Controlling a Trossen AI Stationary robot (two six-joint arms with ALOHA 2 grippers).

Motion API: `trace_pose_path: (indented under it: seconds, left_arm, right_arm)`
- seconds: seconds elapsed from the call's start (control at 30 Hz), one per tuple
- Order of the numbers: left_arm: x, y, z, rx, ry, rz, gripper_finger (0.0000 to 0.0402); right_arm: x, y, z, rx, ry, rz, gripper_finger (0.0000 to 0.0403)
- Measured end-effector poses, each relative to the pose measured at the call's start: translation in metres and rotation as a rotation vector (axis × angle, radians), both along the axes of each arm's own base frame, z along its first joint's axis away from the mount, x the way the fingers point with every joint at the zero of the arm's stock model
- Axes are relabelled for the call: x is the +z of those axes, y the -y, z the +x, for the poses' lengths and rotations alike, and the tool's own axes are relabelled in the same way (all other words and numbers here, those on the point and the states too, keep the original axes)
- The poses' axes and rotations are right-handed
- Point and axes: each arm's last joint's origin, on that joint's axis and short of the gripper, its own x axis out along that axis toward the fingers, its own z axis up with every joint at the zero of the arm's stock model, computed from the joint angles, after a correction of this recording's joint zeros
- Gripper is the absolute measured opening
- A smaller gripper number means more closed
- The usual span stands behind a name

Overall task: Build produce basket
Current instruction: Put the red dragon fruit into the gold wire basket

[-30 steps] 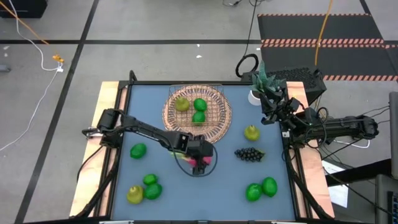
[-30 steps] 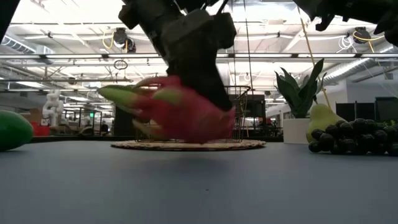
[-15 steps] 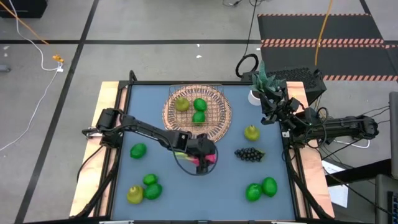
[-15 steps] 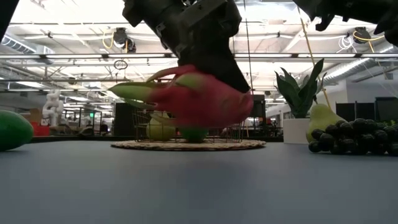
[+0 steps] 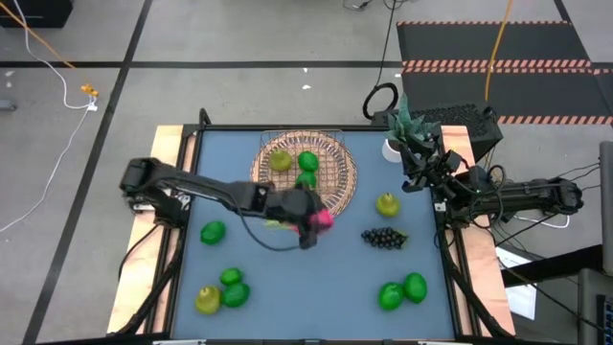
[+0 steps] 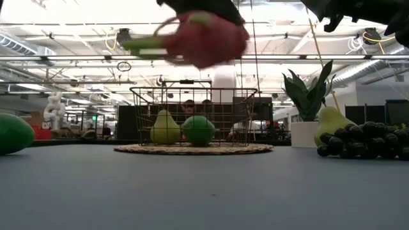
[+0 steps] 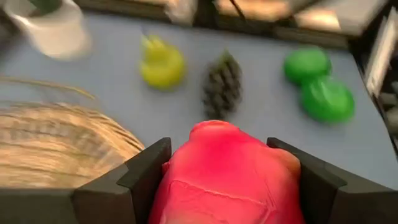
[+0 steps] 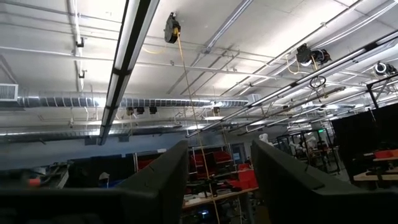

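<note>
The left gripper (image 5: pixel 308 217), clamped on the pink dragon fruit (image 6: pixel 203 37), has risen well above the edge of the round tan woven mat (blurred) at mid-frame; release seems next. The right gripper (image 8: pixel 214 180) waits, fingers apart.

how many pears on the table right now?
3 pears: one in the basket at, one beside the grapes at, one at the near left corner. None look hidden.

Both arms were matte black, built of slim tubular links joined by blocky joint housings. The left arm (image 5: pixel 206 190) carried a thin black cable looping below its wrist. The right arm (image 5: pixel 517 196) trailed bundled dark cables at its base. Each gripper had two flat, broad black fingers (image 7: pixel 140 180) with squared edges.
</note>
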Motion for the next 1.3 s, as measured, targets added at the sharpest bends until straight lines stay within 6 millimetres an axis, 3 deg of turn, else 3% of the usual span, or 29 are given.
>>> trace_pose_path:
  seconds: [0.2, 0.4, 0.6, 0.83, 1.1, 1.3]
  left_arm:
    - [0.051, -0.037, -0.030, 0.174, 0.124, 0.101, 0.0253]
    - [0.059, -0.079, -0.040, 0.255, 0.103, 0.190, 0.0253]
    - [0.033, -0.130, -0.036, 0.307, -0.049, 0.288, 0.0253]
    - [-0.007, -0.173, -0.026, 0.305, -0.153, 0.157, 0.0253]
    - [-0.046, -0.172, -0.025, 0.273, -0.391, 0.102, 0.0253]
    - [-0.053, -0.163, -0.030, 0.251, -0.489, 0.081, 0.0269]
  right_arm:
    - [0.000, 0.000, 0.000, 0.000, -0.001, 0.000, 0.0171]
    - [0.000, 0.000, 0.000, 0.000, -0.001, 0.000, 0.0171]
    - [0.000, 0.000, 0.000, 0.000, 0.000, 0.000, 0.0171]
    - [0.000, 0.000, 0.000, -0.006, -0.006, -0.008, 0.0171]
    - [-0.001, 0.000, 0.000, -0.019, -0.023, -0.020, 0.0171]
    - [-0.001, 0.000, 0.000, -0.014, -0.017, -0.013, 0.0171]
